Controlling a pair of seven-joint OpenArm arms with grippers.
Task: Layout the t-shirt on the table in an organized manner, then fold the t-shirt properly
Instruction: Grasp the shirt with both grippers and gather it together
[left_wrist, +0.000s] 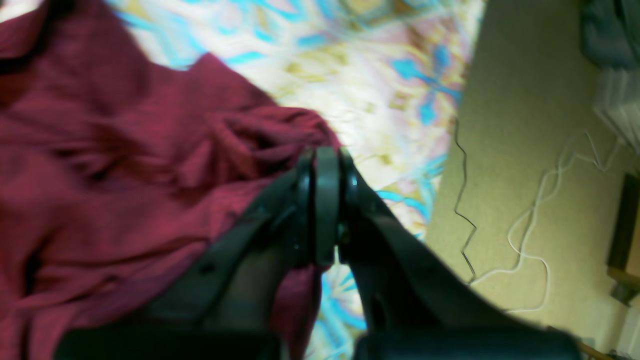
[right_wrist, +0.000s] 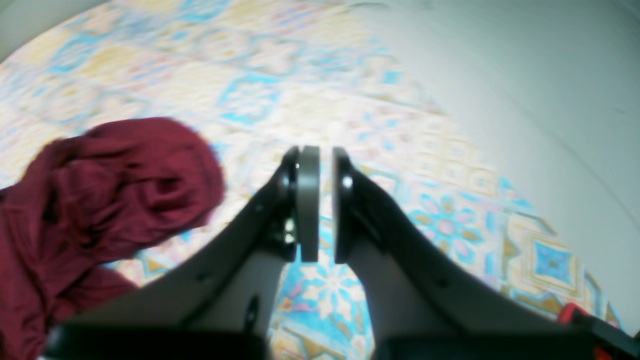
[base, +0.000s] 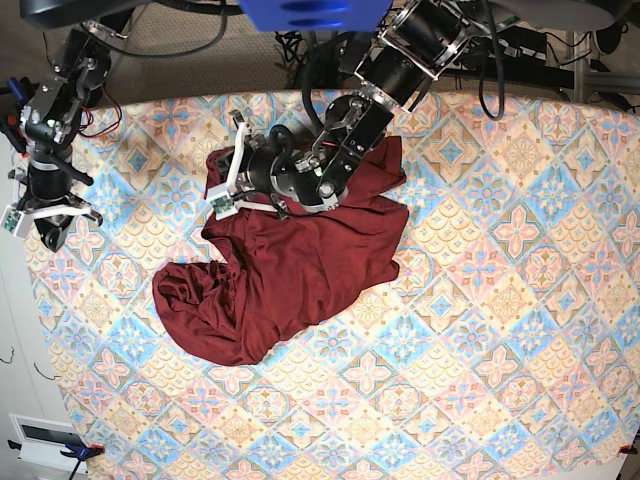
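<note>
T-shirt lay crumpled on the tabletop, left of centre in the base view, toward the far edge. Not spread out: body bunched in folds, with a rounded lump at the near-left end.

Left end effector was over the shirt's far-left edge in the base view. Jaws were fully closed, pads pressed together. The wrist view showed maroon fabric bunched right at the tips, but too blurred to tell whether any was pinched between them.

Right end effector hung over bare tabletop near the left edge in the base view, well apart from the shirt. Jaws stood narrow with a slim gap between the pads, nothing in it; patterned cloth showed through.

Loose cables lay on the floor beyond the tabletop edge.
</note>
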